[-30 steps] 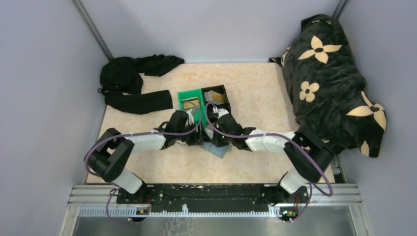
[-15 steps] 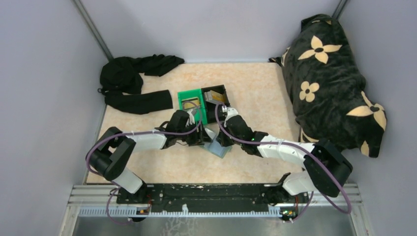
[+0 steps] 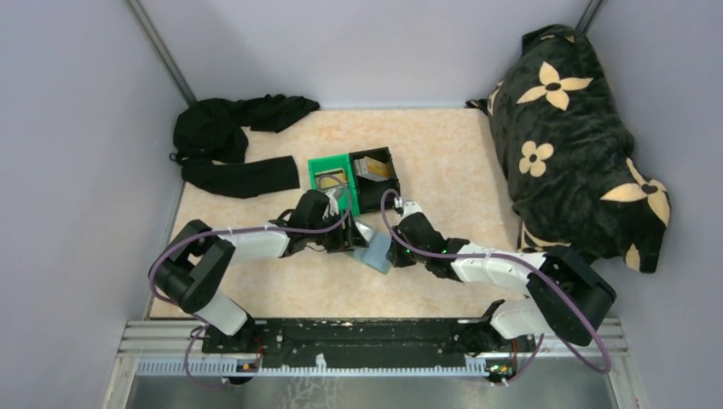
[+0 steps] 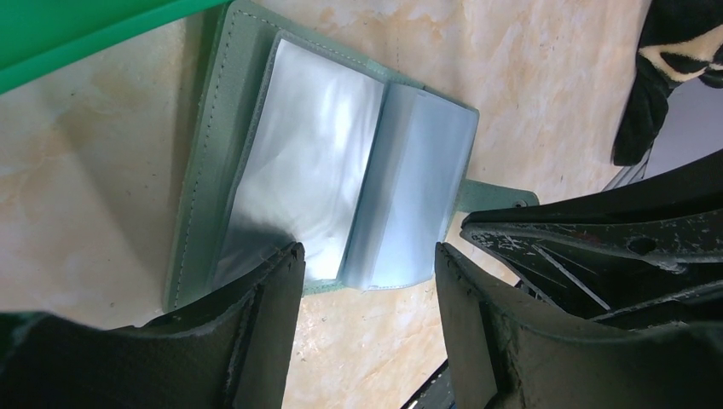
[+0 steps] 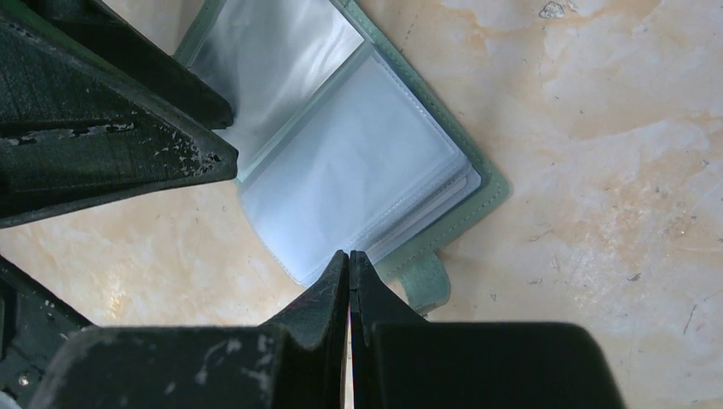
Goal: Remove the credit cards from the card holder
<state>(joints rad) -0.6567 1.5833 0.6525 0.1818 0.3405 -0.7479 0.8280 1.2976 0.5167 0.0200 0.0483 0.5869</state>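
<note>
The holder (image 4: 341, 196) is lying open under the fingers, its sleeves looking empty. Cards (image 3: 331, 180) are sitting in bins (image 3: 317, 162) beyond. The left fingers (image 4: 264, 341) are gaping and the right fingers (image 5: 328, 307) are pressing shut, empty.

We see that the right arm (image 3: 486, 266) has swung its elbow outward and lower toward the table's right side. The right gripper (image 5: 349, 256), which hung over the card holder (image 3: 375, 254) a second ago, has drawn back to its right edge, leaving more of the holder uncovered from above.
</note>
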